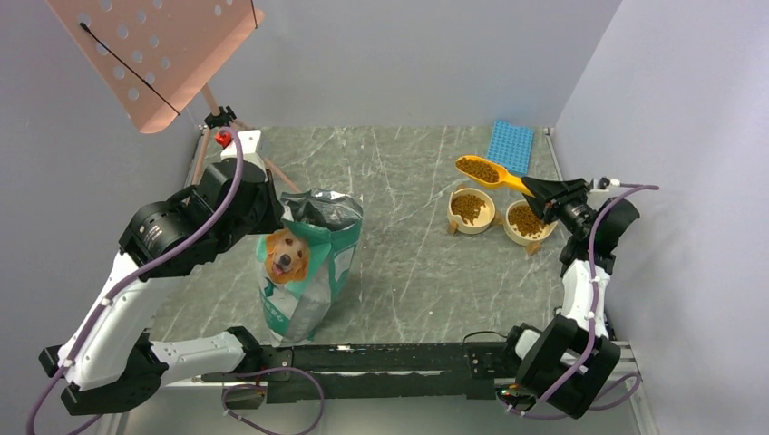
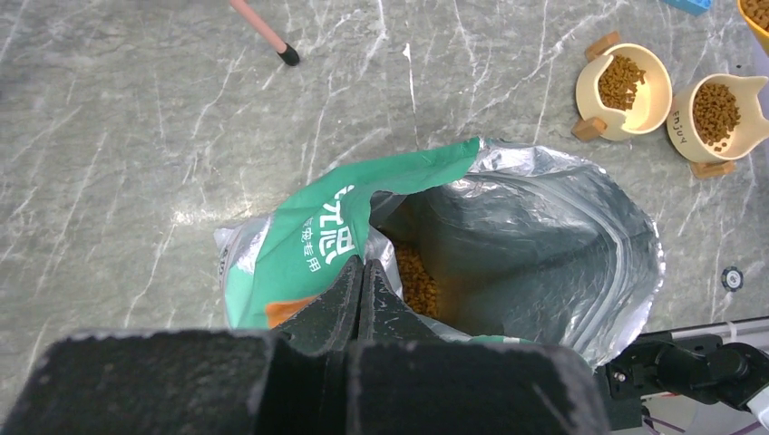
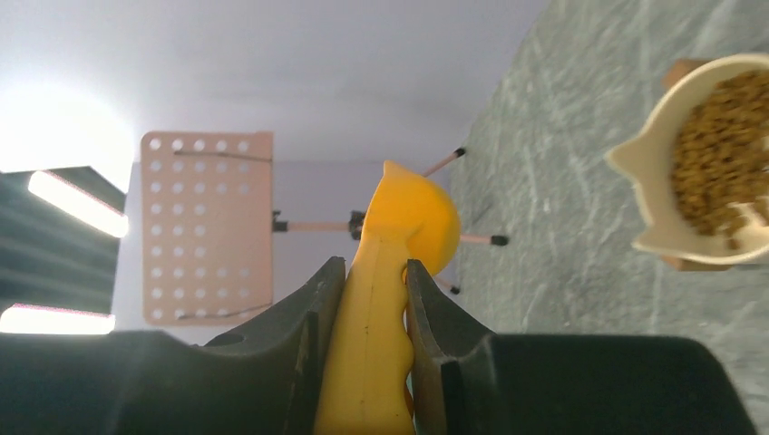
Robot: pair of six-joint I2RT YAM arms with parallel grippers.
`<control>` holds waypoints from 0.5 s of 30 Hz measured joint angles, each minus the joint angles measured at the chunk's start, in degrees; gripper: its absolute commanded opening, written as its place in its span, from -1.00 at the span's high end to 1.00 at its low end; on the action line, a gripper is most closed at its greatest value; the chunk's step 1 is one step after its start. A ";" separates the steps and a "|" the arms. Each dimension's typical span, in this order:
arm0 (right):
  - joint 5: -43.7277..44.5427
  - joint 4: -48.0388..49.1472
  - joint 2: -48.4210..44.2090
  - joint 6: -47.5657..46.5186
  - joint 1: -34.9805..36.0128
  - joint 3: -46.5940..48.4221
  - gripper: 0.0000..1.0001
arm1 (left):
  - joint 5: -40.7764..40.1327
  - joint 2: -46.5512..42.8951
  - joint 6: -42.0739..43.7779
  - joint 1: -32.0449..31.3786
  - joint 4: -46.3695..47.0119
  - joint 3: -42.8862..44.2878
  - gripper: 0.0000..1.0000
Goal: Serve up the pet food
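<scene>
The pet food fills the orange scoop (image 1: pixel 481 169), which my right gripper (image 1: pixel 547 193) is shut on by its handle (image 3: pixel 385 299). The scoop hangs level, above and behind the two cream bowls. The left bowl (image 1: pixel 456 223) and the right bowl (image 1: pixel 518 237) both hold kibble (image 1: pixel 469 207). My left gripper (image 1: pixel 275 207) is shut on the rim of the open green-silver dog bag (image 1: pixel 308 263). Its closed fingertips (image 2: pixel 363 267) pinch the bag's edge. More kibble (image 2: pixel 415 281) lies deep inside the bag (image 2: pixel 544 227).
A blue ridged tray (image 1: pixel 510 145) lies at the back right, behind the bowls. A pink perforated music stand (image 1: pixel 154 54) rises at the back left, with one leg's foot (image 2: pixel 288 56) on the table. Grey walls close the sides.
</scene>
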 measured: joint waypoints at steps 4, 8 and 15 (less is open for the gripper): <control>1.49 -1.95 0.74 -5.20 -3.02 -1.90 1.00 | -0.72 -0.87 1.20 -0.02 -0.07 -0.42 1.00; 2.95 -6.84 1.75 -12.22 -5.38 -3.02 1.00 | -1.03 -1.57 1.92 -0.02 0.17 -1.01 1.00; 7.41 -22.51 3.76 -28.37 -5.81 1.25 1.00 | -1.18 -1.55 2.27 -0.28 0.55 -1.25 1.00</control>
